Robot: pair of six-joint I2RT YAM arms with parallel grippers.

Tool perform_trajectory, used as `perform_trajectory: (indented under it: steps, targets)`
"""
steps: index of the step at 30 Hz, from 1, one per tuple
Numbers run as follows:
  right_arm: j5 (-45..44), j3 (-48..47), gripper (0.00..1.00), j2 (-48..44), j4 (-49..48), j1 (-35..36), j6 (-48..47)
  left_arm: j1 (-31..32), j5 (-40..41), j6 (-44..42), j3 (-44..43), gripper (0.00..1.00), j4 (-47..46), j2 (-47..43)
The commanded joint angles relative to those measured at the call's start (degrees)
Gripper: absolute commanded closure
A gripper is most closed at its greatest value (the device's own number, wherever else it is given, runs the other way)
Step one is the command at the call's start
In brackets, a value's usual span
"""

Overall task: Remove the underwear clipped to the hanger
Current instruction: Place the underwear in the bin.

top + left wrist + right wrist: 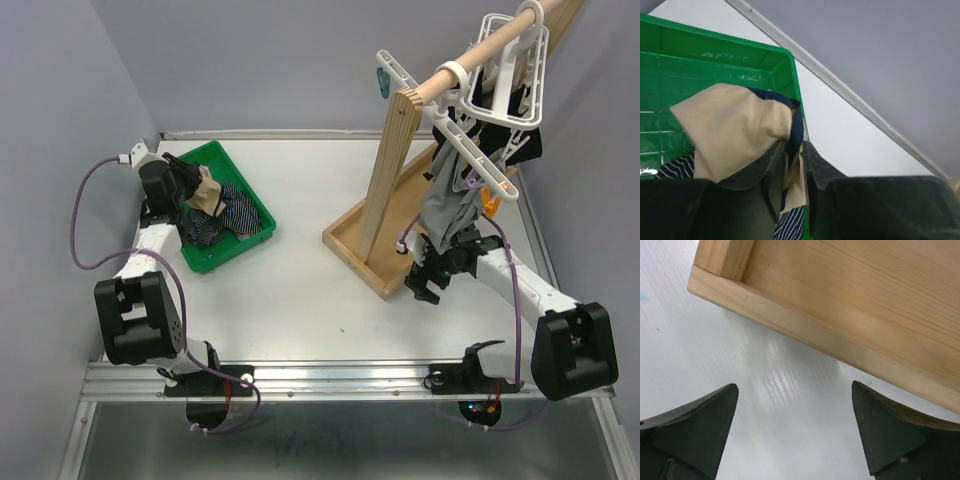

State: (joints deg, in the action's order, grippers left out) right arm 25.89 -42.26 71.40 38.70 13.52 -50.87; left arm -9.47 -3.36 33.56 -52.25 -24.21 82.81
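My left gripper (192, 190) is over the green tray (232, 165) and shut on a tan underwear (209, 189). The left wrist view shows the tan cloth (735, 130) pinched between the fingers of the left gripper (795, 155). A navy striped underwear (228, 216) lies in the tray below it and also shows in the left wrist view (675, 167). A grey underwear (450, 195) and black ones (523, 147) hang clipped to the white hanger (505, 110). My right gripper (424, 281) is open and empty, low over the table by the rack's wooden base; its jaws are wide apart in the right wrist view (795, 407).
The hanger hangs on a wooden rod (480, 50) carried by an upright post (390, 170) on a wooden base tray (350, 245), whose edge shows in the right wrist view (840, 320). Grey walls enclose the table on the left, back and right.
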Motion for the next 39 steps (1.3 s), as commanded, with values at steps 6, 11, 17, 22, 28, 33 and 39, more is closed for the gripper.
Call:
perform_trajectory:
  steps: [6,11,17,22,28,33,39]
  targets:
    - [-0.3,1.2,0.0,-0.9,-1.3,0.2,-1.1,-0.3,1.0,-2.2,-3.4,0.22,2.1,-2.6]
    - [-0.5,1.6,0.0,-2.0,-1.3,0.2,-1.2,-0.2,1.8,-3.5,-4.5,0.08,5.4,-5.2]
    - [-0.9,1.8,0.0,-2.8,-1.3,0.2,-1.5,-0.3,1.2,-6.1,-5.1,0.06,7.9,-9.5]
    - [-3.6,1.9,0.0,-5.6,-1.2,0.2,-2.2,-0.2,-1.5,-10.5,-5.8,0.05,10.7,-13.5]
    - [-6.8,0.9,0.0,-6.4,4.7,0.2,-6.8,-0.2,-6.0,-15.4,-4.2,0.05,12.3,-19.9]
    - [-11.8,0.3,0.0,-4.0,11.4,0.2,-11.5,-0.2,-8.1,-17.6,-0.7,0.01,12.6,-25.9]
    - [-4.5,-6.4,0.0,-7.1,21.6,0.2,-14.4,-0.2,-9.3,-18.2,5.3,0.01,10.2,-31.9]
